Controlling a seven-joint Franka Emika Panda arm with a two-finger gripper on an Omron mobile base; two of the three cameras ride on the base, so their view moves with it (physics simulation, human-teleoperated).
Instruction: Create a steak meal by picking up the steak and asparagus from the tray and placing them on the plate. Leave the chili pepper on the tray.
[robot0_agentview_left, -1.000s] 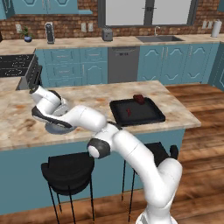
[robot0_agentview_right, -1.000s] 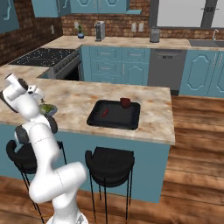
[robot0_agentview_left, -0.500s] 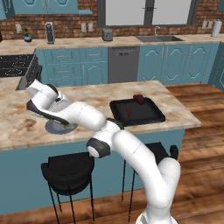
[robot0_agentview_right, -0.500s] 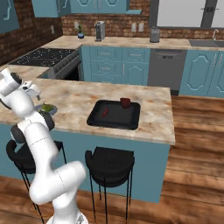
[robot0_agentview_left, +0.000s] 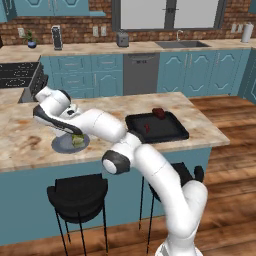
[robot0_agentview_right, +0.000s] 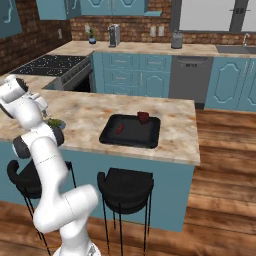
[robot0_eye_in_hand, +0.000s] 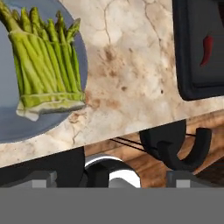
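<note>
The asparagus lies on the grey-blue plate, a green bundle with pale cut ends. From the left base the asparagus rests on the plate on the counter's left part. My gripper hangs above the plate, open, with nothing between its fingers. The black tray holds the dark steak at its far side and the red chili pepper near its middle. From the right base I see the tray, steak, chili pepper and plate.
Bare marble counter lies between plate and tray. Two black stools stand under the counter's near edge, one stool below my hand. A stove sits far left, a sink on the back counter.
My hand has lifted up and away from the plate, leaving the asparagus lying on it. The steak and chili have not moved.
</note>
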